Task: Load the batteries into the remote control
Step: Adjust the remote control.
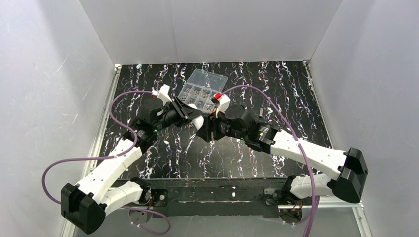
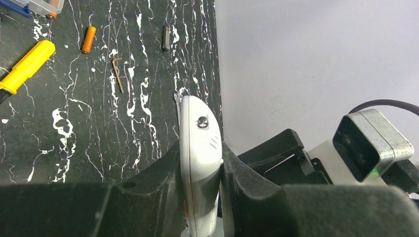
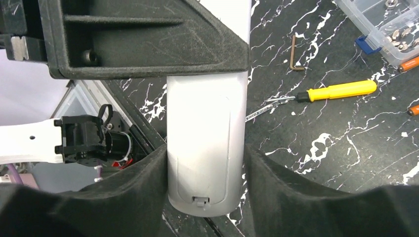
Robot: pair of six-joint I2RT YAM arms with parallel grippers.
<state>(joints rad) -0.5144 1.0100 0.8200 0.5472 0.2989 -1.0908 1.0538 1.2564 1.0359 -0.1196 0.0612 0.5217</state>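
The remote control [image 2: 197, 133] is a slim white-silver handset held in the air between both arms. My left gripper [image 2: 200, 190] is shut on one end of it, gripping it edge-on. In the right wrist view its plain back [image 3: 206, 108], with a latched cover, faces the camera. My right gripper [image 3: 206, 158] has a finger pressed against each long side of that end. Two small orange batteries [image 2: 88, 39] [image 2: 51, 15] lie on the table, one next to the clear box; they also appear as batteries [image 3: 414, 109] [image 3: 409, 63] at the right edge.
A clear compartmented box [image 1: 202, 88] of small parts stands behind the grippers. A yellow-handled screwdriver [image 3: 341, 90] and a brown hex key [image 3: 295, 53] lie on the black marbled table [image 1: 276, 98]. A small dark bit [image 2: 166, 38] lies near the table's edge. White walls enclose the table.
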